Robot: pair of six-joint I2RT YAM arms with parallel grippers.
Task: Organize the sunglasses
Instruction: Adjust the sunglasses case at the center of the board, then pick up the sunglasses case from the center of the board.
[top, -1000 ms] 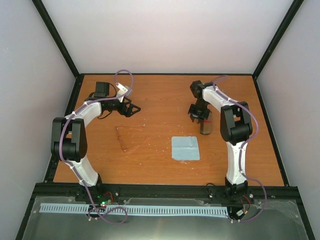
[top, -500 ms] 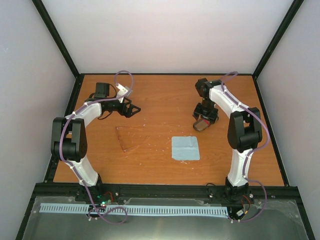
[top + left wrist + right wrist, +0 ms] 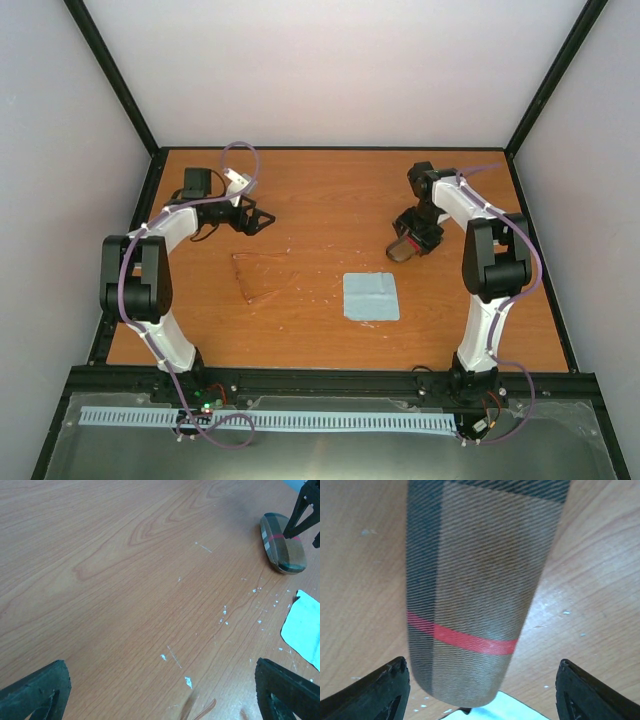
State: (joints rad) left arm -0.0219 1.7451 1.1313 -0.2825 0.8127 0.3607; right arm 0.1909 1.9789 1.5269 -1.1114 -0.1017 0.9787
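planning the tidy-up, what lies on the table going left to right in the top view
sunglasses → cloth → case

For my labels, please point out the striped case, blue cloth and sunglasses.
striped case point(image 3: 279, 544): left wrist view, top face
blue cloth point(image 3: 370, 296): top external view, centre
sunglasses point(image 3: 258, 256): top external view, far edge

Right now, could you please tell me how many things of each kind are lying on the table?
sunglasses: 1
cloth: 1
case: 1
Total: 3
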